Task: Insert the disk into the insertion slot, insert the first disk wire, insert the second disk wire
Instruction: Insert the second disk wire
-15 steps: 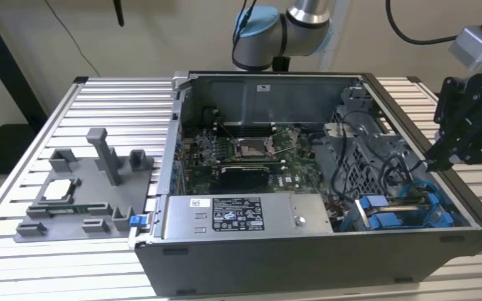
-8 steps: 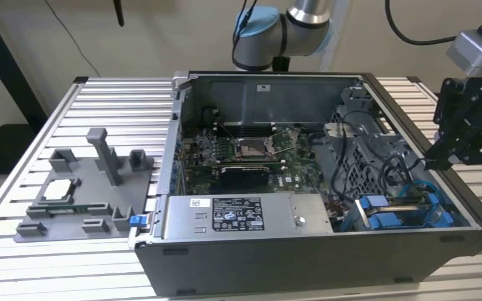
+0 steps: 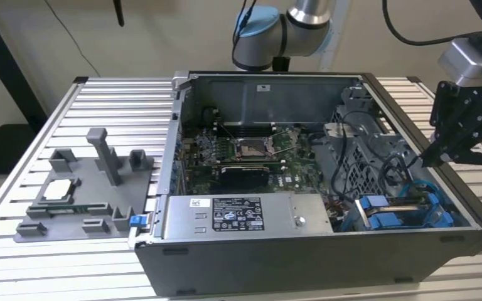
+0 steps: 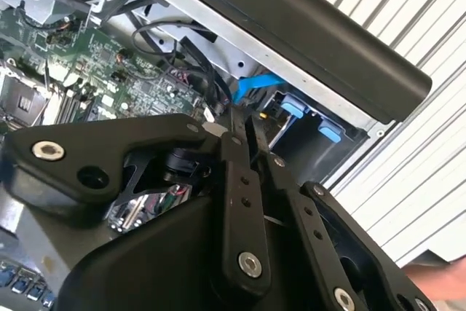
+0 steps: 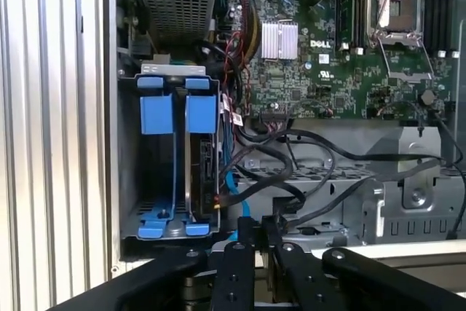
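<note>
So the claw is hanging just outside the rim of the computer case, on the exterior view's right, above the corner where the drive bay is. In both wrist views its fingers are pinched almost together with a thin black cable between them, so I'd call it closed on that cable. Right below the tips is the insertion slot, the grey metal cage with blue tabs at its mouth. It holds two blue carriers side by side. The one nearer the motherboard has the disk sitting in it edge-on and fully down as far as I can see, and the other looks empty. So my read is that the disk step is done and we're on the wire part. A blue wire runs up right beside the disk's edge, but I can't tell whether its end is plugged in. A bunch of black cables loop across just beside it. If that wire is the target, I'd guess it takes a careful pinch on the plug in a crowded corner without snagging those loops. Further out, the case also holds the grey power-supply box along its near wall and an open CPU socket on the board. Off on the exterior view's left, a grey fixture on the slatted table has a small square chip sitting in it.
</note>
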`<act>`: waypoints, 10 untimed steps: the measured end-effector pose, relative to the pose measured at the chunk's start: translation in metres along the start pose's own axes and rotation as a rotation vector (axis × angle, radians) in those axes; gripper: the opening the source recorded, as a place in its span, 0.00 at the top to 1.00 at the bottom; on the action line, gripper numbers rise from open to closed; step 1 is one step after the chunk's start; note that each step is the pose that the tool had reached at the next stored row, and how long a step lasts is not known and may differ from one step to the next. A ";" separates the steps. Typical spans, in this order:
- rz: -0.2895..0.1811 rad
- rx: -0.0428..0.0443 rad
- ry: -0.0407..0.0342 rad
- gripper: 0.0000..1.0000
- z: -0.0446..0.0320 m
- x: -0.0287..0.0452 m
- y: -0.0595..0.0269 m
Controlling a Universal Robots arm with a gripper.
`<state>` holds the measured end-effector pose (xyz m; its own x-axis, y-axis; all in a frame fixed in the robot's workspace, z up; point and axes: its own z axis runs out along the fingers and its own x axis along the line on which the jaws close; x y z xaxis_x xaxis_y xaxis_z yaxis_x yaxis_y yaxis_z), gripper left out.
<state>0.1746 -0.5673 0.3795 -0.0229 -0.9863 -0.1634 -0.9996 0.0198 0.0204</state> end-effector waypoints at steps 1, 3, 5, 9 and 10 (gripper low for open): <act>-0.001 0.0036 -0.0020 1.00 0.0009 0.0010 0.0002; -0.002 0.0116 -0.0044 1.00 0.0029 0.0023 0.0007; -0.003 0.0187 -0.0050 1.00 0.0034 0.0025 0.0015; -0.003 0.0190 -0.0053 1.00 0.0035 0.0025 0.0016; -0.003 0.0190 -0.0054 1.00 0.0035 0.0025 0.0016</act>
<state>0.1728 -0.5692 0.3756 -0.0197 -0.9855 -0.1687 -0.9998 0.0197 0.0011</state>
